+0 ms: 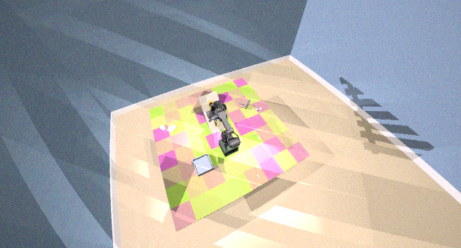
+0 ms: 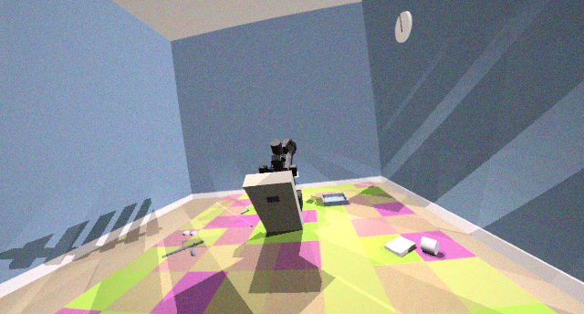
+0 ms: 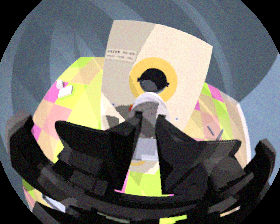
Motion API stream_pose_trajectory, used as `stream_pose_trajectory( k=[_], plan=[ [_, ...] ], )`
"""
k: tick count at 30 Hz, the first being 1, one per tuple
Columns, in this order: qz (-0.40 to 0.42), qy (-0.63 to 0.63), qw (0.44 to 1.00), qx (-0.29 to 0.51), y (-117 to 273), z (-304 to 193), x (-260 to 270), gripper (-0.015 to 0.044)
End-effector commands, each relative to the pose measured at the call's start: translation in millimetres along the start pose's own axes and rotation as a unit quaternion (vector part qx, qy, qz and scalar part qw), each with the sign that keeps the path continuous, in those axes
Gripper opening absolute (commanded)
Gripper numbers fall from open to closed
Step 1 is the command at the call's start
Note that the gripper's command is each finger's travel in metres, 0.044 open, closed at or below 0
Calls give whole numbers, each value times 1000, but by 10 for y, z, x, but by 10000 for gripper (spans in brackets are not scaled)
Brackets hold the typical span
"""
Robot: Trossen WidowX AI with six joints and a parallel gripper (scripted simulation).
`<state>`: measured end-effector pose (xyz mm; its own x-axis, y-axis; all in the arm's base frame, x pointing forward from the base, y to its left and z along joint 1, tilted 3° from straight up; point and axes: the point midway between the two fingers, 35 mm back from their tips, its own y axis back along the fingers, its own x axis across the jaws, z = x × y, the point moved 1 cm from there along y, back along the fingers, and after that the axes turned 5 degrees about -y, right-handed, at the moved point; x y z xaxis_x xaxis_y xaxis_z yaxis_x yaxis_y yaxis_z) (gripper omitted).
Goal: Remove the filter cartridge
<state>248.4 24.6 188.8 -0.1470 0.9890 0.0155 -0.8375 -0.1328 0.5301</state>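
The service panel [image 1: 204,103] [image 2: 279,214] [image 3: 187,55] is a pale upright box. In the wrist view its face has a yellow ring around a dark round opening [image 3: 156,76]. My gripper [image 3: 148,117] is shut on the round filter cartridge [image 3: 150,101], pale and grey, which stands out in front of and slightly below that opening. Whether its rear end is fully clear of the opening cannot be told. The panel hides the fingertips in the exterior view. The blue-grey tray [image 1: 202,165] [image 2: 334,198] lies on the mat beside the arm's base, away from the gripper.
A white block [image 1: 171,128] [image 2: 400,245] [image 3: 65,91] and a white cylinder [image 1: 163,127] [image 2: 430,245] lie to one side of the panel. A thin grey rod [image 1: 248,104] [image 2: 182,249] and small white pieces [image 1: 258,109] [image 2: 190,233] lie on the other side.
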Motion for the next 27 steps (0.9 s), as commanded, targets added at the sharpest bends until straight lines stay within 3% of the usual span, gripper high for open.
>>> stream_pose_trajectory(
  k=[1, 11, 15, 27],
  plan=[
    [2, -2, 1000, -3, -16, -143, 11, 0],
    [2, -2, 1000, -3, -65, -448, 19, 0],
    [0, 0, 1000, 1, -55, -382, 11, 88],
    [2, -2, 1000, -3, -65, -448, 19, 88]
  ],
)
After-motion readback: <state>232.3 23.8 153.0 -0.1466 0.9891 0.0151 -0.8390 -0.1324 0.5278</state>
